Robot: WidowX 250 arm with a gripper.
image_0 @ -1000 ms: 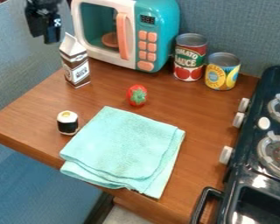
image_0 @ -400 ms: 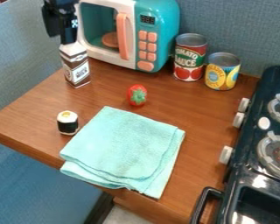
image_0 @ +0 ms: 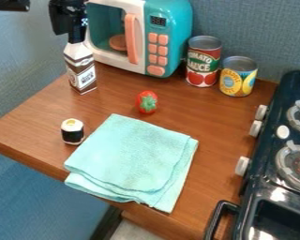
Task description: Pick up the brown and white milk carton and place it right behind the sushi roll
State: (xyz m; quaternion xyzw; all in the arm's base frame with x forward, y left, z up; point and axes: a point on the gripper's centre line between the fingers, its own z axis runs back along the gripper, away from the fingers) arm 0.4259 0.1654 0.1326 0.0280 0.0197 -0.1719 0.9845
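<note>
Across the middle: brown wood surface. Dark toy stove on the right, teal-and-white microwave at the back, folded mint cloth near the front edge. Carton upright at back left, just beside the microwave: brown and white, dark print, white gable top. Tool right at that top; can't tell if clenched or released. Two cans back right, red toy fruit mid-surface, small sushi roll left of the cloth.

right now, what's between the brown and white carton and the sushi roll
Nothing: in the camera view, the wooden counter is bare between the carton and the sushi roll.
</note>
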